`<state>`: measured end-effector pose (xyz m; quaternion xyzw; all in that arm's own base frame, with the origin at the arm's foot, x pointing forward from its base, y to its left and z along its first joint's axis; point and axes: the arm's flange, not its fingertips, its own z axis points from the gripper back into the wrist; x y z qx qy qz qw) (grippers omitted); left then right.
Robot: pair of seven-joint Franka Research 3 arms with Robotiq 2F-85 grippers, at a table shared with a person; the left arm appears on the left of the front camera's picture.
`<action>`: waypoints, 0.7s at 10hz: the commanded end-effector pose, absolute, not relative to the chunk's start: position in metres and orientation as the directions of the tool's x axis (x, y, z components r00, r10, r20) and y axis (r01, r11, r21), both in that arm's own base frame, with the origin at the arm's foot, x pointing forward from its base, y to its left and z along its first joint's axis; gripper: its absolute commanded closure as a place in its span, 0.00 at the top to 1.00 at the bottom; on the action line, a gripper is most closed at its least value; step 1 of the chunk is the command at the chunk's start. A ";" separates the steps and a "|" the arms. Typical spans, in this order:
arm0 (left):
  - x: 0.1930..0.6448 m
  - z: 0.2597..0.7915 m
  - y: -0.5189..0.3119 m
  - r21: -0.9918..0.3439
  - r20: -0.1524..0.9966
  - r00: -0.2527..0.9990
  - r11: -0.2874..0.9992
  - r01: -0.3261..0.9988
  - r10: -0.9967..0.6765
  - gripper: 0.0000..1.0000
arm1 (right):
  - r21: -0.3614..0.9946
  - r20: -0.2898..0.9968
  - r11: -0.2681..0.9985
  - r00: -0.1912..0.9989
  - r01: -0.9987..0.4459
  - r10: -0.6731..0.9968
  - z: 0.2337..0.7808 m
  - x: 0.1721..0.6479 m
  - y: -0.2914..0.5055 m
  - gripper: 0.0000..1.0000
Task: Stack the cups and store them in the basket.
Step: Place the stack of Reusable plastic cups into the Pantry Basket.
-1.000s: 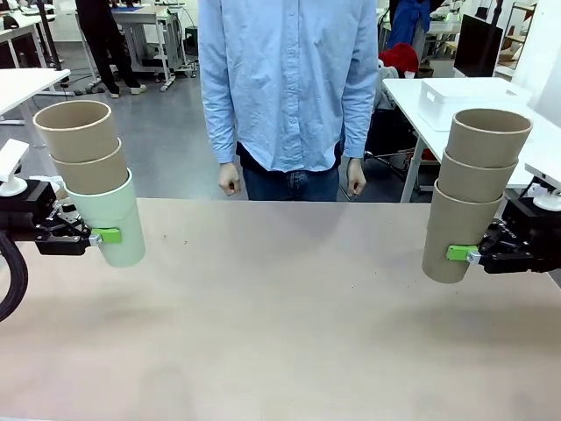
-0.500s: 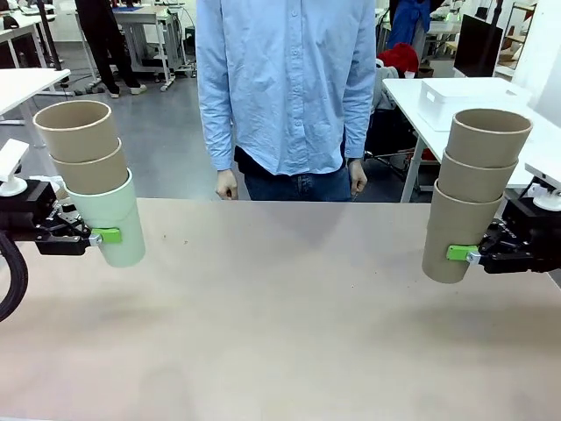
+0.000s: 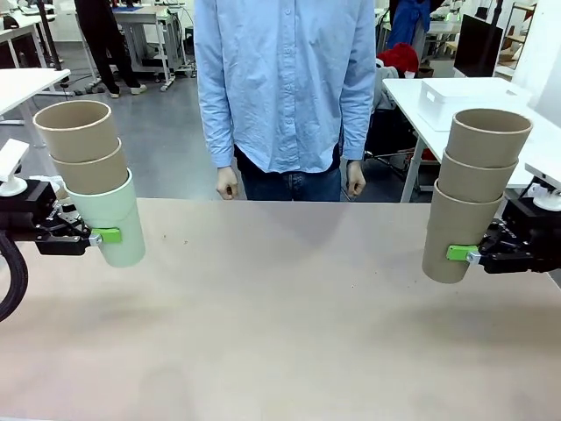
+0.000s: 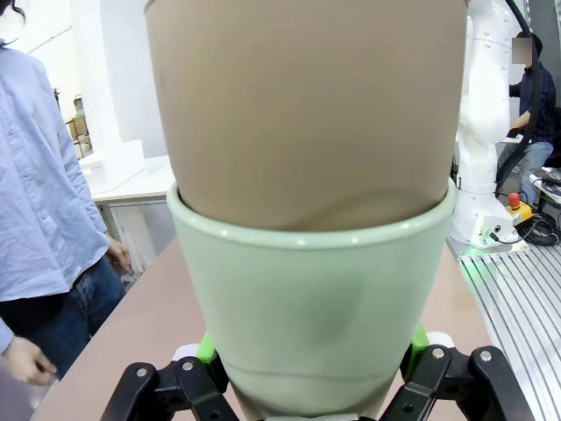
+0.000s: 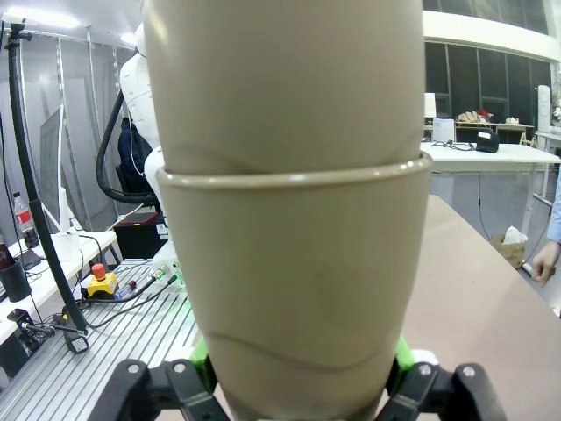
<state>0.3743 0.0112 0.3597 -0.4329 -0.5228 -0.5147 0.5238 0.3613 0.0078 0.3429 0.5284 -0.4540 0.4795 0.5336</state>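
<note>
At the left of the bare tan table (image 3: 280,324), the left gripper (image 3: 109,234) is clamped on a mint green cup (image 3: 114,219) with two tan cups (image 3: 81,145) nested in it, the stack held out over the surface. A person (image 3: 285,88) stands at the far edge (hands hanging loose), with white workbenches (image 3: 26,83) and grey floor behind. At the right, the right gripper (image 3: 458,253) is closed on the lowest of three nested tan cups (image 3: 478,189).

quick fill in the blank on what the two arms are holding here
1. The bottom cup in the left jaws is mint ___.
2. The right jaws hold a stack of ___ tan cups.
3. The person stands at the ___ side of the table.
Missing words: green; three; far
</note>
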 end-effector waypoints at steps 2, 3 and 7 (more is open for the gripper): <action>0.375 0.364 0.009 0.082 0.995 -0.075 0.103 0.991 -0.070 0.86 | 0.129 0.991 -0.019 0.129 -0.991 0.034 0.348 0.361 0.009 0.83; 0.375 0.364 0.009 0.082 0.995 -0.075 0.103 0.991 -0.070 0.86 | 0.129 0.991 -0.019 0.129 -0.991 0.034 0.348 0.361 0.009 0.83; 0.375 0.364 0.009 0.082 0.995 -0.075 0.103 0.991 -0.070 0.86 | 0.129 0.991 -0.019 0.129 -0.991 0.034 0.348 0.361 0.009 0.83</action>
